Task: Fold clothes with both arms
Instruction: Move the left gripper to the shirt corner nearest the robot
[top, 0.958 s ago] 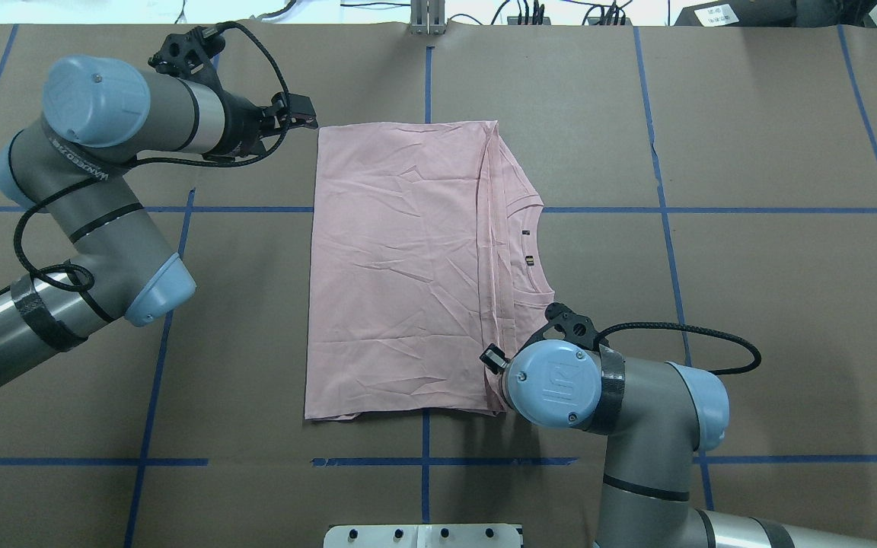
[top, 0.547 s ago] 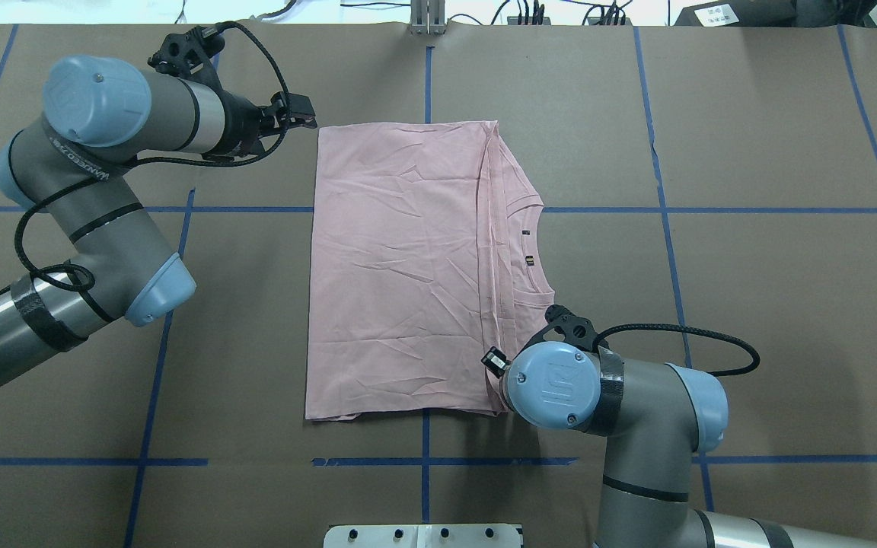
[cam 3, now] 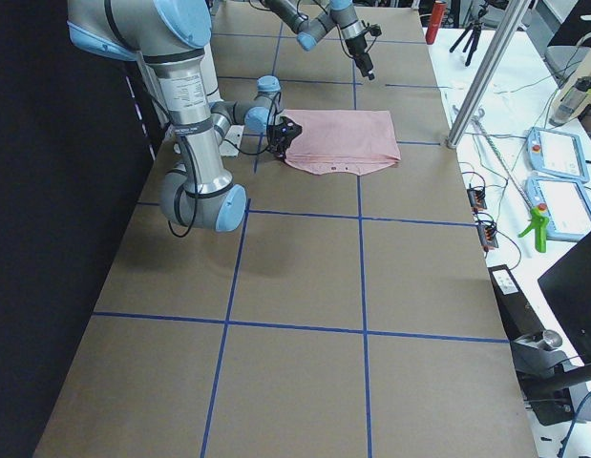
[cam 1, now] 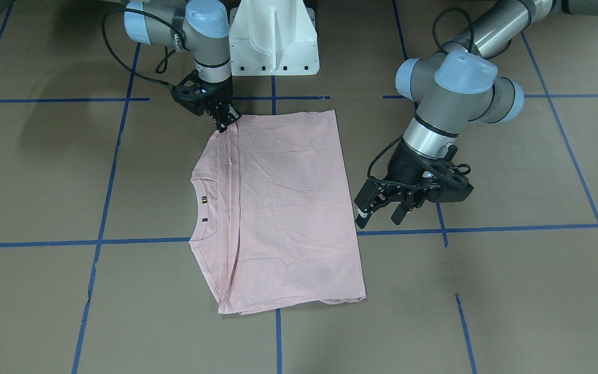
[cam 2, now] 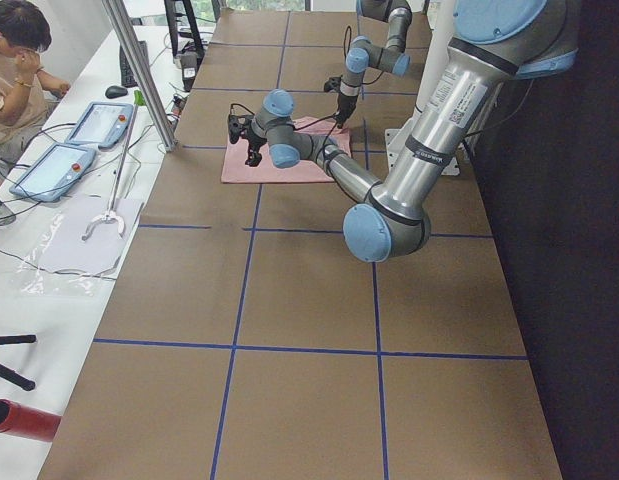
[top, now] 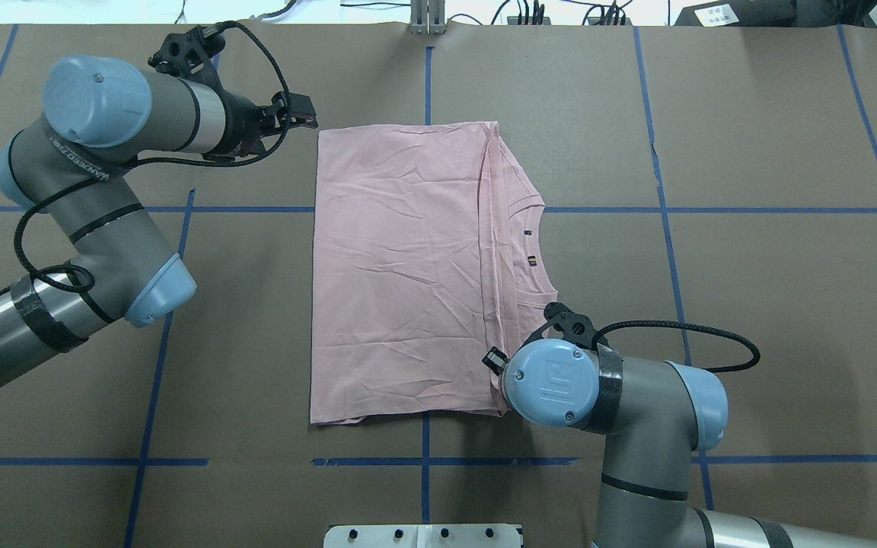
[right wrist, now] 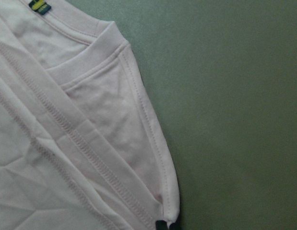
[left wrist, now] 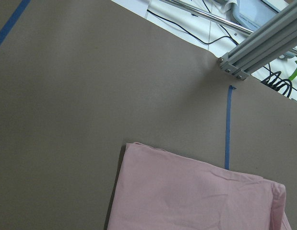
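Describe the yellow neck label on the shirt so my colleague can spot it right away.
Find the pink T-shirt lying folded on the brown table, then its curved neckline on the robot's right side. Just inside that collar sit two tiny marks. The label is the yellow-and-dark one, nearer the robot than the plain dark mark.

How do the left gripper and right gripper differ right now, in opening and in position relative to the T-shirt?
The left gripper has its fingers spread open; the right gripper has its tips closed together. The left gripper hangs beside the pale pink T-shirt, touching no cloth; the right gripper sits on one of its corners, apparently pinching it. Both are black two-finger grippers.
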`<act>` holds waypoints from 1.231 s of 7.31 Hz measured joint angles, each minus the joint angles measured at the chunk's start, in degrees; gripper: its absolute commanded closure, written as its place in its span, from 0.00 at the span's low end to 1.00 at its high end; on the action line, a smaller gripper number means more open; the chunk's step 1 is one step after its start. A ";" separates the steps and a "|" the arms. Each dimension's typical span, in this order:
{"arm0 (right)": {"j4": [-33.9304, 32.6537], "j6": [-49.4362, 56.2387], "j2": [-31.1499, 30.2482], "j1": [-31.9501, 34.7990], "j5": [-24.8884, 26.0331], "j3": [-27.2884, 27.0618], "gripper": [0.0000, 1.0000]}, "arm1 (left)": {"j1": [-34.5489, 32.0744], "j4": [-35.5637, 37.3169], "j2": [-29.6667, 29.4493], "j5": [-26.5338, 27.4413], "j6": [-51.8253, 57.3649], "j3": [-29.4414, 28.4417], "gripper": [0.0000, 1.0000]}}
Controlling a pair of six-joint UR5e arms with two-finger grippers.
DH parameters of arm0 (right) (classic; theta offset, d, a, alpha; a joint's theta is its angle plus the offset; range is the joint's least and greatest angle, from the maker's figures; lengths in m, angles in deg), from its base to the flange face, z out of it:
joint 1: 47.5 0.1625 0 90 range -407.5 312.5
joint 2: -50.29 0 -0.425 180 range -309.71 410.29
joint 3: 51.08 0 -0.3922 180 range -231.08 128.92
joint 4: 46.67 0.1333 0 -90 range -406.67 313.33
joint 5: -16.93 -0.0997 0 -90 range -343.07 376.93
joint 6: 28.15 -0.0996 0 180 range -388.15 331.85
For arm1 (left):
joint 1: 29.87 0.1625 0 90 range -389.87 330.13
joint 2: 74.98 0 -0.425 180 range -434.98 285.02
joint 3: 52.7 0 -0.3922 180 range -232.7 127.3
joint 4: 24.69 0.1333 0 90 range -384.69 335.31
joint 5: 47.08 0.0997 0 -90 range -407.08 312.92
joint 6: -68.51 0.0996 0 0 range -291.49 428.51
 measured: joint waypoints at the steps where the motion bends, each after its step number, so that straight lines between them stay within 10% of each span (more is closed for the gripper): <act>1: -0.15 0.11 0.07 0.11 -0.17 -0.52 1.00 | 1.34 2.55 1.54 0.55 -1.87 3.79 0.00; 4: -0.15 0.35 -0.28 0.36 -0.48 -1.55 1.00 | 16.43 14.36 9.27 10.23 -14.93 19.81 0.03; 9: -0.14 1.26 -0.37 0.99 -0.53 -2.25 1.00 | 30.76 23.37 12.64 16.57 -25.11 22.46 0.15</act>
